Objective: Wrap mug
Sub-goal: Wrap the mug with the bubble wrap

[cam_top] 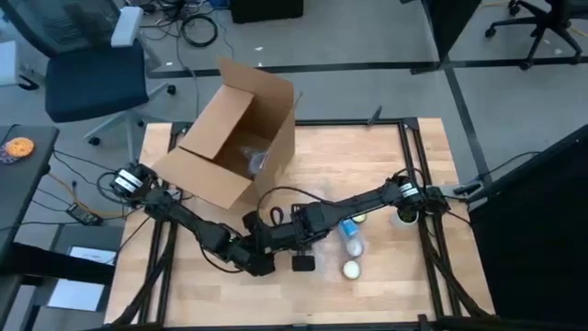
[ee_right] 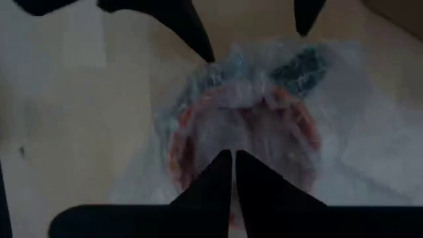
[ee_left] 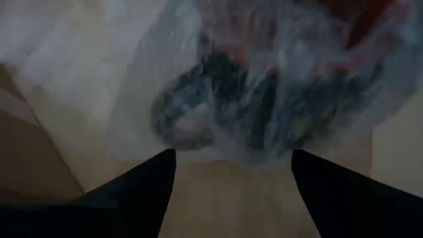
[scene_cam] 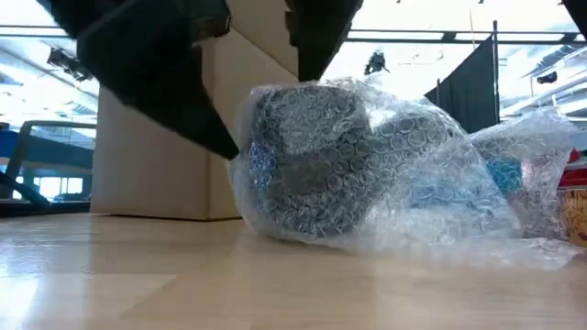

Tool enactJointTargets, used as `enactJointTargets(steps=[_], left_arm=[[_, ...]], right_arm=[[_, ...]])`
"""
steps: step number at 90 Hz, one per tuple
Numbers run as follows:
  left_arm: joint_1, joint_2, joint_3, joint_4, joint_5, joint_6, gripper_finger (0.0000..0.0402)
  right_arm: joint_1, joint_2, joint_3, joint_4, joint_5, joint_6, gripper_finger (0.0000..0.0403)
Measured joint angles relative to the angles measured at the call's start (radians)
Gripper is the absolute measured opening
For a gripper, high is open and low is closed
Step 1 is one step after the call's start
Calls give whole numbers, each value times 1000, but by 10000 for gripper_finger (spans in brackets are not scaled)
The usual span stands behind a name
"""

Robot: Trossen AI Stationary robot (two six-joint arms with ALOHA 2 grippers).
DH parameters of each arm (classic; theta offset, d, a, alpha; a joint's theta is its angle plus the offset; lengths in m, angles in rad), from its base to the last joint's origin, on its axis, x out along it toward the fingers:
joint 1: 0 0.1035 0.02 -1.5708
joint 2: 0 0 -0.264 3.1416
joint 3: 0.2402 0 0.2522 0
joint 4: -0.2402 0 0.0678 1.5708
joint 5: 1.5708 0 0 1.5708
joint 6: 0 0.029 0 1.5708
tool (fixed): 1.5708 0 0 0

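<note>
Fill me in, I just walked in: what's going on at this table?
Both dark arms meet over a mug bundled in clear bubble wrap on the wooden table. The left gripper is open just in front of the bundle; the right gripper is shut above it. An open cardboard box stands behind.

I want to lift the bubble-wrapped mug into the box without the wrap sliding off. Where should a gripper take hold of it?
Probably across the round body of the wrapped mug, coming from above with the fingers on opposite sides. There the wrap lies tight over the dark mug, while the loose bubble wrap trailing beside it would likely just pull away.
</note>
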Motion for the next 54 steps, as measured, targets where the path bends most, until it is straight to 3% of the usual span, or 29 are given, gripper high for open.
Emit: enactJointTargets(steps=[29, 39, 54], left_arm=[[-45, 0, 97, -188, -16, -14, 286], [-57, 0, 99, -189, -41, -18, 286], [-91, -8, 109, -170, -131, -14, 286]], right_arm=[[-27, -2, -214, 225, -17, 2, 0], [-23, 0, -188, 240, -36, -7, 0], [1, -16, -75, 123, -1, -10, 0]])
